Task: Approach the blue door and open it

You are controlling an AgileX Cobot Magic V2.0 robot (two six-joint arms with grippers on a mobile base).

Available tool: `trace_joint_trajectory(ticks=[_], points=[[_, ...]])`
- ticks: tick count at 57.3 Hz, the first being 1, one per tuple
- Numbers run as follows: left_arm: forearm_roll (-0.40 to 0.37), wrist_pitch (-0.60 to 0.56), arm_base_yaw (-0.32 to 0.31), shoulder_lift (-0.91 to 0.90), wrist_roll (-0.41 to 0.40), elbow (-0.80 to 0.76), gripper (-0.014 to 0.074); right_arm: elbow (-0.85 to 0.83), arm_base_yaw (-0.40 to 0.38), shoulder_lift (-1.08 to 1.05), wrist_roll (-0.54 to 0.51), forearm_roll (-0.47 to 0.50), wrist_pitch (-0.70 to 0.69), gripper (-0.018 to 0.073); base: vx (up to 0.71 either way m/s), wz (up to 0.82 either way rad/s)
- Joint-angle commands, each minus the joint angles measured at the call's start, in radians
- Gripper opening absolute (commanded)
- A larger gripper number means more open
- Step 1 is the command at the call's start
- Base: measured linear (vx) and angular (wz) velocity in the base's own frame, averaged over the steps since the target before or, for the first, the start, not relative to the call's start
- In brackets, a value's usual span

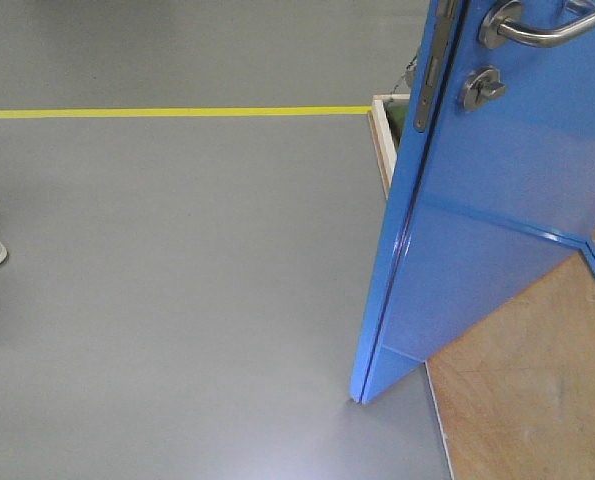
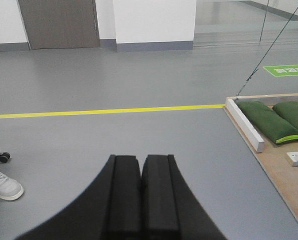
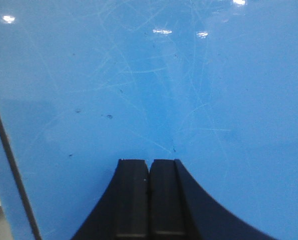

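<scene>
Both clenched empty: my right gripper [image 3: 149,167] faces the glossy bright-blue door panel [image 3: 154,85] at twelve o'clock, likely to push; left gripper [image 2: 140,162] idle

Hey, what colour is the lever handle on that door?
Silver metal. The lever handle sits on the blue door and shows best in the exterior front-facing view.

blue door [image 1: 477,230] glossy bright blue, faint scratches | lever handle [image 1: 537,37] silver | floor [image 1: 177,300] plain grey | floor line [image 1: 177,112] yellow | bags [image 2: 266,121] dark green
</scene>
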Motion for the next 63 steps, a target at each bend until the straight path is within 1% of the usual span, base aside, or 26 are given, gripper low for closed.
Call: trace_joint_trajectory(ticks=[1, 27, 63], points=[[-0.006, -0.077, -0.007, -0.011, -0.001, -0.026, 0.0073, -0.030, 0.000, -0.033, 0.000, -0.018, -0.070, 0.0012, 0.06, 0.01], [-0.006, -0.077, -0.007, -0.011, -0.001, -0.026, 0.0073, -0.030, 0.000, -0.033, 0.000, -0.018, -0.070, 0.0012, 0.12, 0.04], [-0.006, -0.077, -0.007, -0.011, -0.001, -0.026, 0.0073, -0.031, 0.000, -0.033, 0.000, -0.018, -0.067, 0.0012, 0.23, 0.10]])
